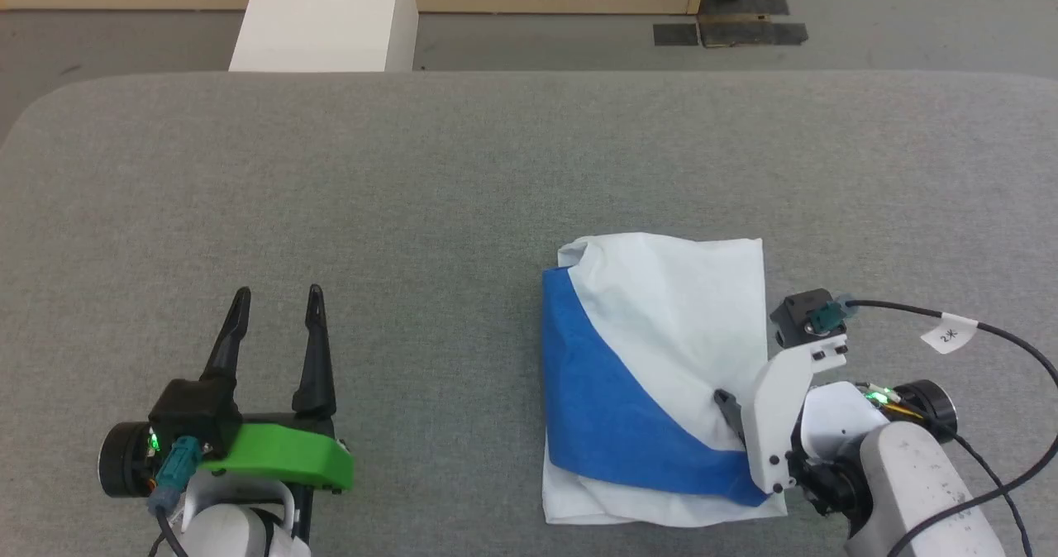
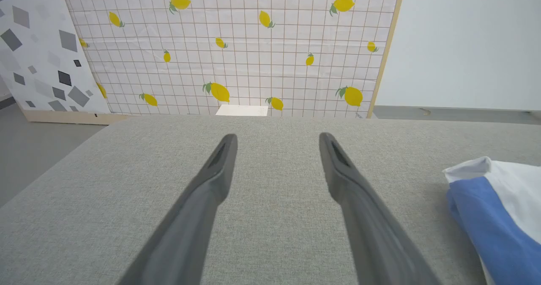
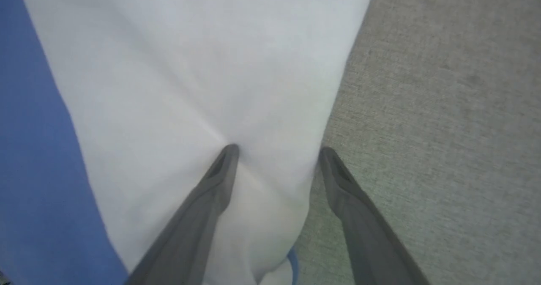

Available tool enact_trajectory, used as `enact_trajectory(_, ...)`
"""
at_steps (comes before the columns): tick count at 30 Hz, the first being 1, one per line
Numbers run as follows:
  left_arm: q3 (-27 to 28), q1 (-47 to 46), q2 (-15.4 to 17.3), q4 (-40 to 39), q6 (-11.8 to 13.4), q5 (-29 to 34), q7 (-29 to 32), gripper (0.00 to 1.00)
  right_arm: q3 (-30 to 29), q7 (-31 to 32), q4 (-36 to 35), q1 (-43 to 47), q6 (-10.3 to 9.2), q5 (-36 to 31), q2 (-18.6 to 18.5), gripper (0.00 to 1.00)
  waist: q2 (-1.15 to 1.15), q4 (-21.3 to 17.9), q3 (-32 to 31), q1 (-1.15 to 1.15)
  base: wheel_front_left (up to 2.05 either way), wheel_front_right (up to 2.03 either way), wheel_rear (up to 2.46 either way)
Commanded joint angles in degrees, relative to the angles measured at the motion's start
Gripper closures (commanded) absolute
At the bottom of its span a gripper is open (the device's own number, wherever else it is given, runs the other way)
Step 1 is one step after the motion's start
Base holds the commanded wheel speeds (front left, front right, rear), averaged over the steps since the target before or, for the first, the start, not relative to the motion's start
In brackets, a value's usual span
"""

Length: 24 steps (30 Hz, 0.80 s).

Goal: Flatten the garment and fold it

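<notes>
The garment [image 1: 653, 359] lies folded into a rough rectangle on the grey table [image 1: 413, 169], right of centre, a white panel over a royal blue layer. My right gripper [image 1: 736, 412] is at its right edge, near the front corner. In the right wrist view this gripper [image 3: 279, 149] stands open astride that edge: one finger [image 3: 219, 171] presses into the white cloth [image 3: 190, 86], where creases radiate from its tip, and the other is over bare table. My left gripper [image 1: 277, 295] rests open and empty at the lower left, well apart from the garment [image 2: 498, 217].
A white box [image 1: 331, 16] stands on the floor beyond the table's far edge. A lemon-patterned tiled screen [image 2: 236, 44] stands behind it. A black cable with a paper tag [image 1: 950, 334] loops over my right wrist. Dark mats [image 1: 731, 28] lie on the floor.
</notes>
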Motion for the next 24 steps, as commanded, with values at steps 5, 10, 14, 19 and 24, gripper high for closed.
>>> enact_trajectory(5, 0.04, -1.30, -0.46, 0.62, 0.06, 0.14, -0.61, 0.00, 1.44, -0.49, 4.74, -1.79, -0.08, -0.54, 0.32, 0.00, 0.00, 0.62, 0.76, 0.00, 0.00, 0.00, 0.00)
enact_trajectory(10, -0.06, -1.53, -0.52, 0.82, -0.05, 0.01, -0.79, 0.00, 3.93, -1.35, 7.06, -3.74, -0.08, 0.49, -1.11, 1.00, 0.00, 0.74, 1.25, 0.00, 0.00, 0.00, 0.00)
enact_trajectory(14, -0.09, -2.07, -0.67, 0.20, 0.00, -0.04, -0.89, 0.00, 10.13, -1.24, 5.01, -5.99, -0.08, 2.63, -7.07, 1.00, 0.00, -0.60, 2.14, 0.00, 0.00, 0.00, 0.00)
enact_trajectory(19, 0.99, -2.02, 0.19, -1.44, 0.49, 0.02, -0.97, 0.00, 17.70, 1.23, 0.35, -9.30, -0.08, 6.36, -19.10, 1.00, 0.00, -6.85, 4.99, 0.00, 0.00, 0.00, 0.00)
enact_trajectory(24, 2.02, -3.51, 1.37, -3.84, 1.15, 0.30, -0.44, 0.00, 20.01, 1.38, -1.17, -13.62, -0.08, 9.77, -28.60, 1.00, 0.00, -13.74, 9.37, 0.00, 0.00, 0.00, 0.00)
